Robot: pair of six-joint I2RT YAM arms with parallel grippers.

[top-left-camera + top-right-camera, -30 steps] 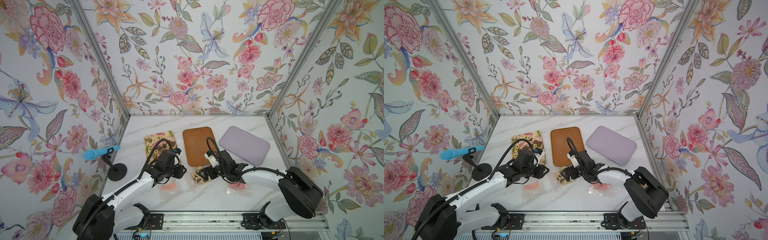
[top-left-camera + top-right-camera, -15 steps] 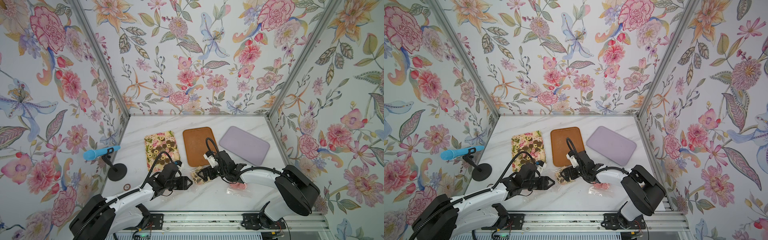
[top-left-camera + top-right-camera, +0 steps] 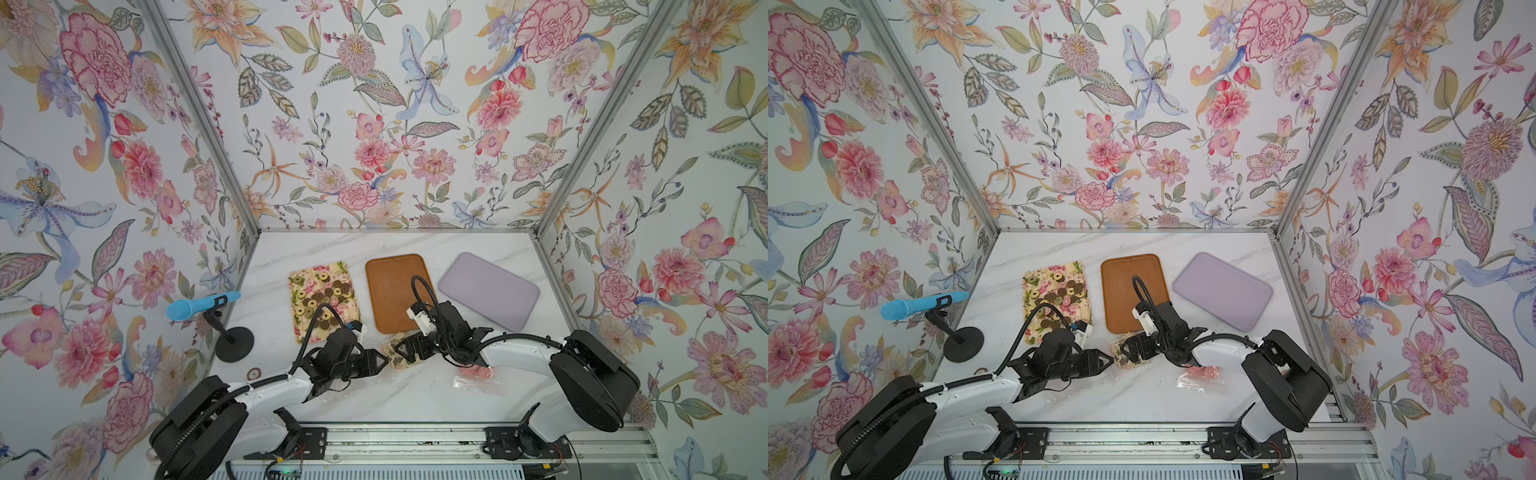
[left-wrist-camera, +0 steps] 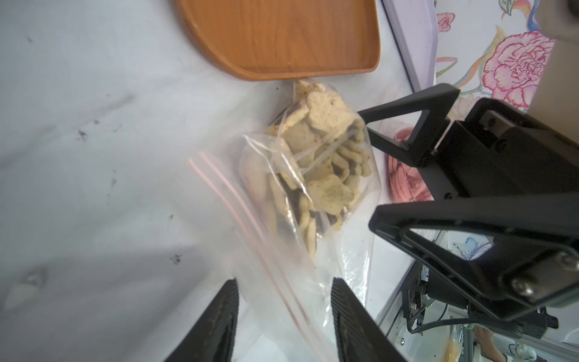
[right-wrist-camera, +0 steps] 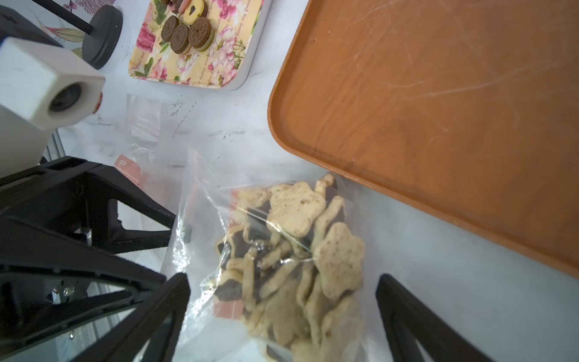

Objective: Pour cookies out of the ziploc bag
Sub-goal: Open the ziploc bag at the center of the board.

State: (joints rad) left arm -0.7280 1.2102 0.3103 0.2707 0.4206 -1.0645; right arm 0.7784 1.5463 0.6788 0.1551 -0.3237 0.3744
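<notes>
I'd say grasp stage: right end effector (image 5: 283, 279) gapes astride the ziploc bag (image 5: 203, 194) of cookies (image 5: 338, 260), left end effector (image 4: 283, 282) half-open at its mouth, both empty; next, pinch and lift.

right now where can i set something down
Bare: the brown wooden tray, the lilac rectangular tray, and white marble table behind them. Crowded: the cookie-covered floral tray and the clear bag of star cookies between the left gripper and right gripper.

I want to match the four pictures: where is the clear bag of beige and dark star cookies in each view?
In a top view: bag, lower middle of the picture.
In a top view: bag, same spot.
Left wrist: bag, centre.
Right wrist: bag, near centre.
Landmark: brown tray, its edge beside the bag.
</notes>
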